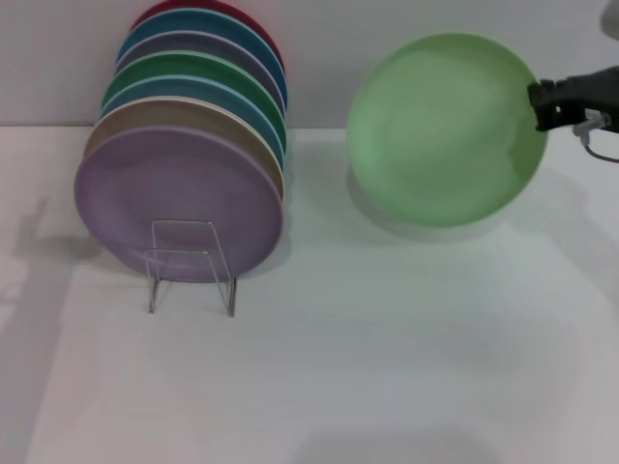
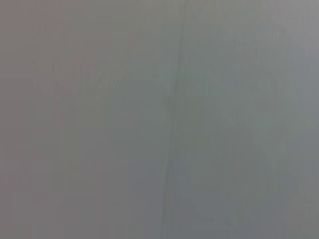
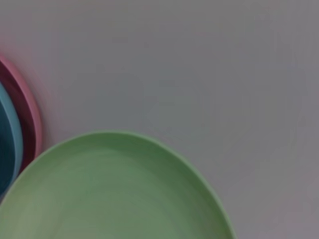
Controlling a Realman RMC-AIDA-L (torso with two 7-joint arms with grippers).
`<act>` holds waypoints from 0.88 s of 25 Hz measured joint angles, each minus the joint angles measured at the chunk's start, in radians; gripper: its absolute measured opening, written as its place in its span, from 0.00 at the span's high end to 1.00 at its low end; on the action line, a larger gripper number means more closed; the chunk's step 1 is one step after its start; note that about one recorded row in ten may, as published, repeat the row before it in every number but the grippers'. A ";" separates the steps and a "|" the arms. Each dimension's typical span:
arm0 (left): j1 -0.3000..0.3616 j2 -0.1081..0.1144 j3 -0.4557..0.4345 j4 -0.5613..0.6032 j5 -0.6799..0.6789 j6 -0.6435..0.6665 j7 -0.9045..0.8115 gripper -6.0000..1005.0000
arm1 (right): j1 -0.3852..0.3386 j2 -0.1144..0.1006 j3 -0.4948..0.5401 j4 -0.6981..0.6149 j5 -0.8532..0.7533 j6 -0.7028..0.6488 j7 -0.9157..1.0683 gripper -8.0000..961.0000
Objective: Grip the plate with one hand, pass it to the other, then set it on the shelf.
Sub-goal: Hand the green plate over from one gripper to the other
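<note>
Nearest the camera, toward the table's left edge, the wire shelf [image 1: 191, 266] props a row of upright plates on edge, lavender plate [image 1: 179, 203] foremost, presumably so each can be drawn singly. Right of it, the mint-green plate [image 1: 445, 130] hangs tilted above the table's far right corner, lifted for transfer. At its right rim, the right gripper [image 1: 538, 104] pinches it, fingers clamped. Left gripper: unseen.

The mint-green plate [image 1: 440, 130] looks matte and smooth, kinda like plastic or melamine, no shine. The stacked plates [image 1: 189, 145] have the same dull finish. The shelf [image 1: 191, 263] is thin clear-and-silvery wire. The desk [image 1: 387, 367] is plain matte white. The right tool [image 1: 544, 104] is black and dull.
</note>
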 joint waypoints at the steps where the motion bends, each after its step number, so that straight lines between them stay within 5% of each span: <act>1: 0.000 0.001 0.000 0.000 -0.002 -0.002 -0.001 0.22 | -0.009 0.000 -0.021 -0.003 -0.001 -0.034 0.000 0.97; 11: 0.002 0.000 0.003 0.010 -0.002 -0.010 -0.013 0.22 | -0.138 0.004 -0.243 -0.057 -0.015 -0.474 0.000 0.97; 20: 0.038 -0.002 0.021 0.011 0.003 -0.007 -0.072 0.22 | -0.177 0.004 -0.409 -0.288 -0.021 -0.945 0.001 0.97; 22: 0.065 -0.002 0.047 0.003 0.005 0.027 -0.076 0.22 | -0.189 0.005 -0.492 -0.389 -0.016 -1.175 0.025 0.97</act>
